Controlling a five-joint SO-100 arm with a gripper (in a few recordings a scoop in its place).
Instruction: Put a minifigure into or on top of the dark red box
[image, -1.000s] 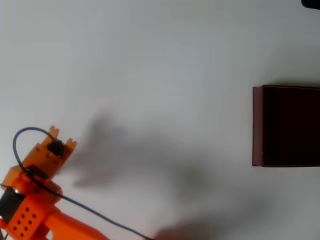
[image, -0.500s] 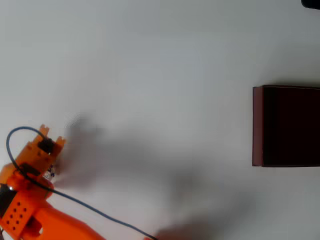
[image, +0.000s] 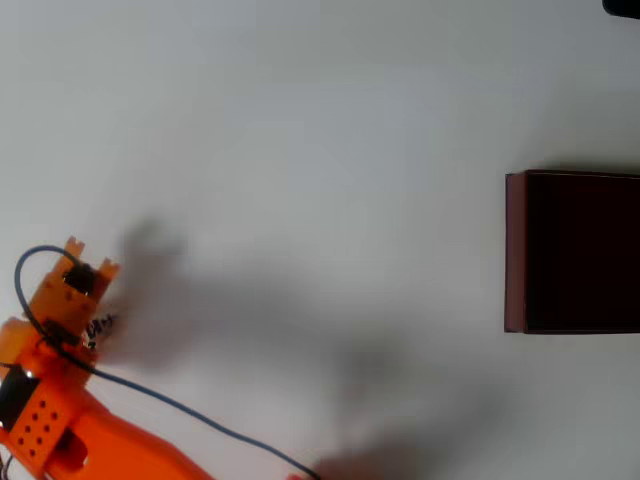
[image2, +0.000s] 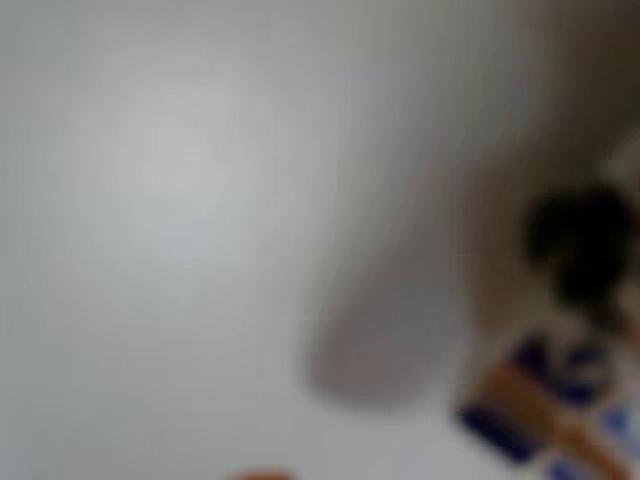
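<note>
in the overhead view the minifigure (image: 100, 326) lies just right of the orange claw (image: 88, 260), far left of the box (image: 515, 250); whether the claw is apart is unclear.

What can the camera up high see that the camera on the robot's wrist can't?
Only the overhead view shows the dark red box at the right edge, far from the orange arm at lower left. Only the wrist view shows, close up but very blurred, blue, dark and orange patches on the minifigure. Both share the white table and the minifigure, a tiny speck beside the arm from above.
</note>
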